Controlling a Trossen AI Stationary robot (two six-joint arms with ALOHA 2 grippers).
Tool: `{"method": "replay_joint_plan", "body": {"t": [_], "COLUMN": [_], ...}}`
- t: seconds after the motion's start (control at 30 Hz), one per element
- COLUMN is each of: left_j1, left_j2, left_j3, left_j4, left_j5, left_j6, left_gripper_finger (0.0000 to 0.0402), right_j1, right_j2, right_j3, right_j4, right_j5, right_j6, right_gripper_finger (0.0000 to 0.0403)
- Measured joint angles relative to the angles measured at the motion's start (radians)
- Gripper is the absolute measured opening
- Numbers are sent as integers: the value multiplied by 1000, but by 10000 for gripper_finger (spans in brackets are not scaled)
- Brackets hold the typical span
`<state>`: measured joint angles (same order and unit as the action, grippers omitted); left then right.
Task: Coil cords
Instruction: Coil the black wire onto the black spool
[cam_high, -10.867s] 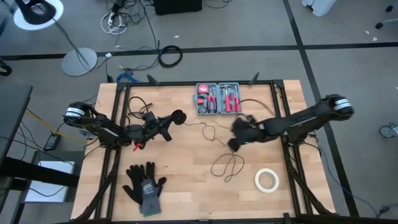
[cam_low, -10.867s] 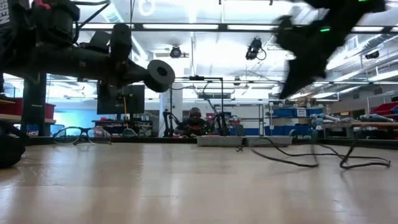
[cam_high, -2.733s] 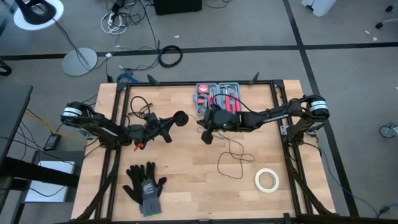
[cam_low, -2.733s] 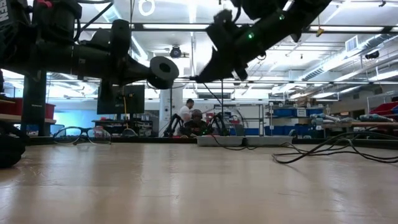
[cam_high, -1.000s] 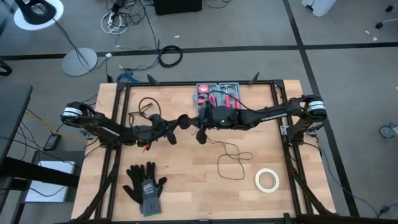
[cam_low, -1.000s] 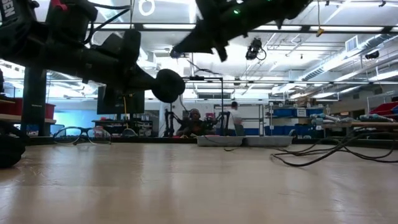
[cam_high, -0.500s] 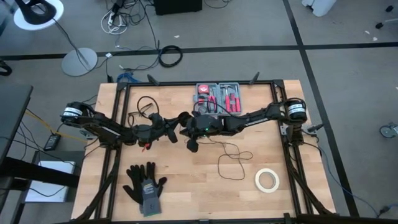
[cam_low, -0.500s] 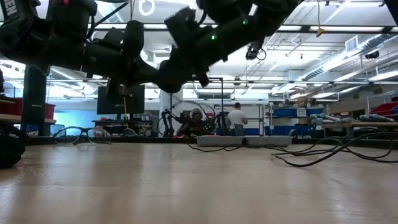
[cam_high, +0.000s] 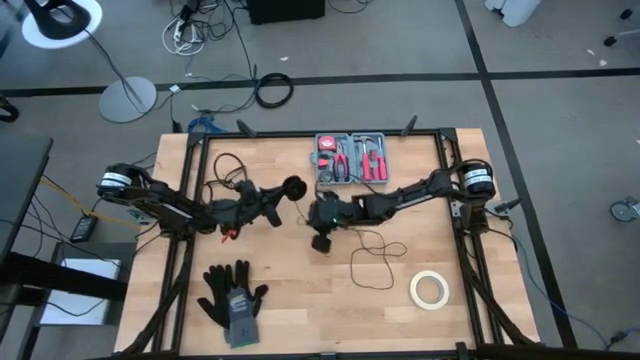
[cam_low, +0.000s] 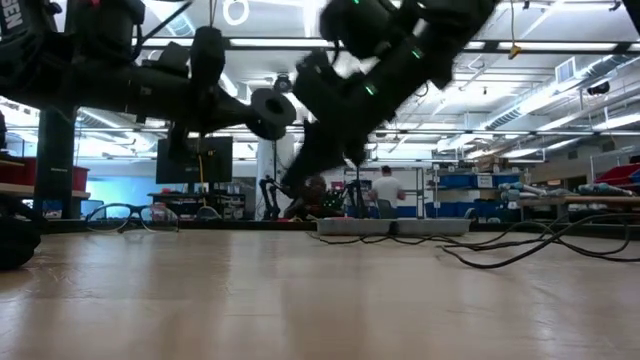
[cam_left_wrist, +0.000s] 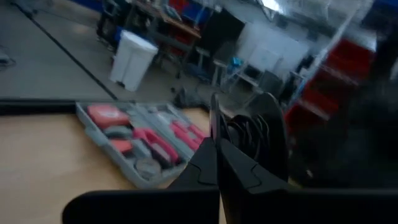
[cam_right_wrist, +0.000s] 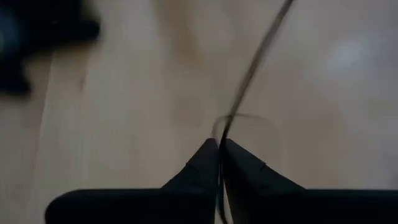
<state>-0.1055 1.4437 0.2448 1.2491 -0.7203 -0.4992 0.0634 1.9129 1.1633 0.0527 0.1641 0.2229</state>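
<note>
Black cord (cam_high: 372, 262), white tape roll (cam_high: 428, 289)

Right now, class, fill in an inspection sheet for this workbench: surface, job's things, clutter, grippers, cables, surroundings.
Surface: wooden table top in a black frame.
Job's things: thin black cord lies in loose loops right of centre; its puck-like disc is held up off the table at the left gripper.
Clutter: tool case at the far edge, white tape roll near the right corner, black gloves near the left.
Grippers: left gripper shut on the rim of the disc; right gripper pinching the cord at table centre.
Cables: coiled black cable on the floor beyond the table.
Surroundings: workshop; a person far behind.
</note>
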Motion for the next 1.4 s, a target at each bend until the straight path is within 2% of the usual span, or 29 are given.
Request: {"method": "replay_joint_plan", "body": {"t": [0.33, 0.5, 0.6, 0.73, 0.93, 1.07, 1.13, 1.23, 1.4], "left_j1": [-13, -13, -13, -13, -13, -13, -13, -13, -13], "left_j2": [2, 1, 2, 2, 2, 2, 2, 2, 2], "left_j3": [-62, -73, -73, -73, -77, -77, -76, -77, -75], "left_j4": [78, 95, 103, 103, 102, 104, 107, 113, 119], "left_j5": [-26, -30, -29, -30, -29, -30, -29, -29, -28], "left_j6": [-3, -3, -2, 0, 0, 0, 0, 2, 2], "left_gripper_finger": [0, 0, 0, 0, 0, 0, 0, 0, 0], "right_j1": [-6, -7, -7, -14, -45, -53, -53, -51, -44], "right_j2": [-82, -231, -362, -556, -853, -982, -1012, -1000, -842], "right_j3": [-388, -583, -687, -799, -831, -831, -831, -831, -829], "right_j4": [413, 408, 398, 234, -241, -354, -287, -89, 377], "right_j5": [-91, -92, -87, -44, -10, 43, 66, 114, 164], "right_j6": [219, 348, 410, 487, 610, 645, 624, 534, 289], "right_gripper_finger": [41, 35, 31, 21, 3, 7, 13, 22, 33]}}
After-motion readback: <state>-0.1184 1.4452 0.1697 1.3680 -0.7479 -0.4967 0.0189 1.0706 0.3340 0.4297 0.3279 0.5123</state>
